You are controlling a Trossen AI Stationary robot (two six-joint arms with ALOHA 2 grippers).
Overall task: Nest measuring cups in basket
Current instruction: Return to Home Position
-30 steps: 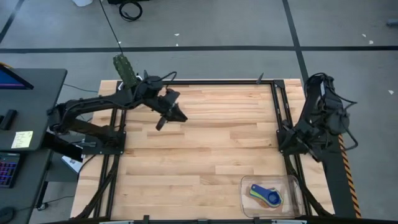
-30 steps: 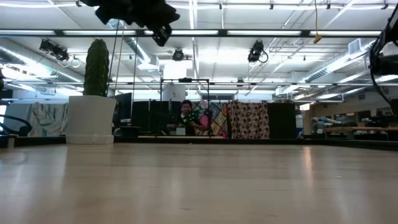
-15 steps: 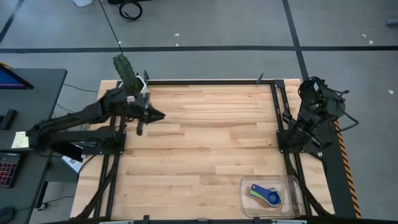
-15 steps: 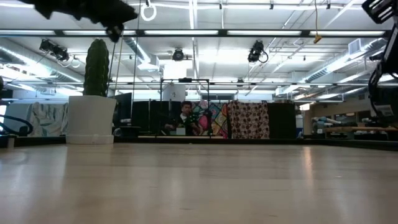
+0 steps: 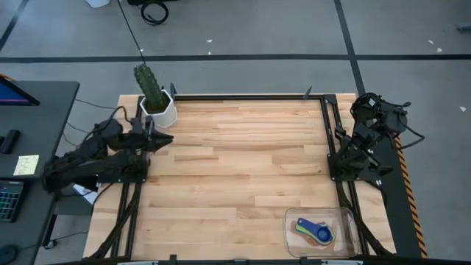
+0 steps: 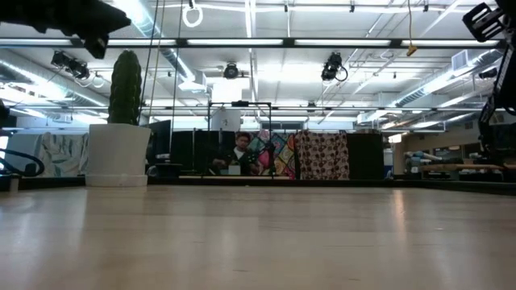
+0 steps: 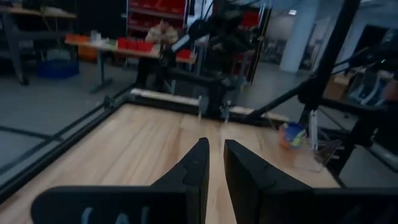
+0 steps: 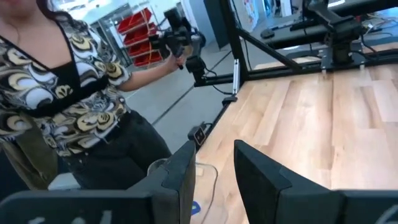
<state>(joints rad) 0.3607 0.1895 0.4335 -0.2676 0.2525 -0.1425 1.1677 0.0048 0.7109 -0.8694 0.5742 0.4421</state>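
Observation:
The clear basket (image 5: 346,215) sits at the table's near right corner. Nested measuring cups (image 5: 315,230) lie in it, showing blue, green and yellow. The left wrist view shows the basket (image 7: 311,155) far off with the cups (image 7: 291,134) inside. My left gripper (image 5: 165,138) hovers over the table's left edge, near the far corner, shut to a narrow slit (image 7: 214,146) and empty. My right gripper (image 8: 212,152) is drawn back at the right edge on its folded arm (image 5: 368,136). It is a little open, empty, and well away from the basket.
A white pot with a green cactus (image 5: 156,99) stands at the far left corner, just beyond my left gripper. A person in a patterned top (image 8: 68,93) stands beside the table's near right corner. Black frame rails (image 5: 250,96) run along the table edges. The wooden top (image 5: 243,162) lies bare.
My left arm has pulled back from over the far middle of the table toward the left edge, and its gripper now sits by the cactus pot. My right arm has folded back a little farther at the right edge. The basket and cups have stayed put.

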